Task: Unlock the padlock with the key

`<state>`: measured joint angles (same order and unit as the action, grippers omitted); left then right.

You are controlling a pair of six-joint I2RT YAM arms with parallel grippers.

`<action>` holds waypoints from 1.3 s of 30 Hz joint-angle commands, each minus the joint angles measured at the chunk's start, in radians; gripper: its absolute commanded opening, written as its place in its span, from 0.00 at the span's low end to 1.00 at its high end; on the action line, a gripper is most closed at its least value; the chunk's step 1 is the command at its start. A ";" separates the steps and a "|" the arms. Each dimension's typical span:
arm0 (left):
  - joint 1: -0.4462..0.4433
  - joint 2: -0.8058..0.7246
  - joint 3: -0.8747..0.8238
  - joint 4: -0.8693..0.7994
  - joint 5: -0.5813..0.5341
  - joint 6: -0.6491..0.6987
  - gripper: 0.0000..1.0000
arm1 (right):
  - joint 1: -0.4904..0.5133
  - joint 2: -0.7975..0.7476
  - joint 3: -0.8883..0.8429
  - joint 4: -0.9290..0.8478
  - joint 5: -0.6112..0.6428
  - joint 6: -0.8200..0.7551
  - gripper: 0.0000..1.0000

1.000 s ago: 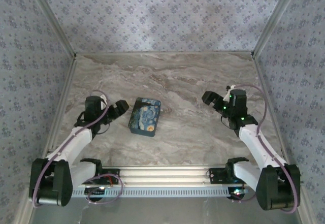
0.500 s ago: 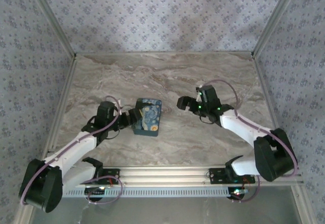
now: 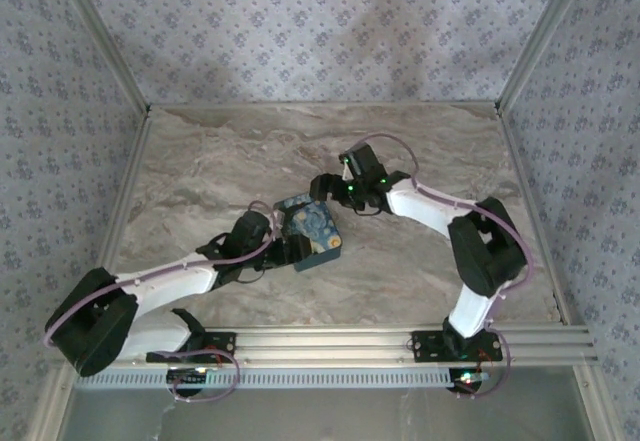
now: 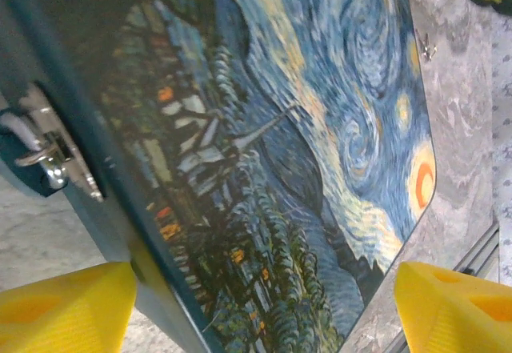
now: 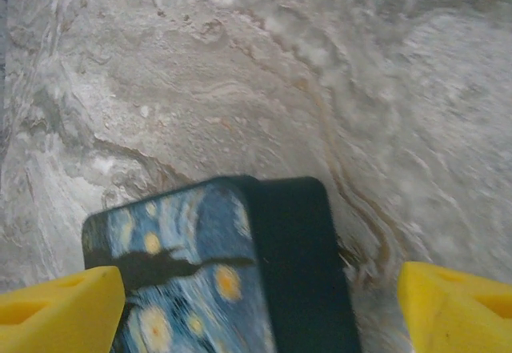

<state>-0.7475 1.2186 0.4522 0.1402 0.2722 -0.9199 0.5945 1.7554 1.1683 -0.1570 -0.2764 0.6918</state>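
Tin (image 3: 316,231) between fingers (image 4: 64,305) of left gripper (image 4: 256,309)

The top external camera sits high above and behind the arm bases, looking down across the whole surface (image 3: 420,151), with the tin (image 3: 312,233) small near its middle. The left wrist camera, behind the left gripper (image 4: 264,289), hangs very close over the tin's painted lid beside its latch (image 4: 48,157). The right wrist camera, behind the right gripper (image 5: 260,289), looks down from farther off at one tin corner; all three views share the tin.
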 commanded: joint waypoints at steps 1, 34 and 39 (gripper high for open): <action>-0.024 -0.011 0.043 0.030 -0.041 -0.007 0.85 | 0.017 0.074 0.115 -0.045 -0.071 0.000 0.87; 0.415 0.503 0.723 -0.392 0.334 0.293 0.75 | 0.220 -0.445 -0.480 0.045 0.091 0.270 0.83; 0.410 0.524 0.710 -0.400 0.384 0.302 0.74 | 0.223 -0.393 -0.478 0.151 0.079 0.300 0.83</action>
<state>-0.3336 1.7542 1.1549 -0.2237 0.5831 -0.6540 0.8169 1.3365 0.6865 -0.1089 -0.1970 0.9405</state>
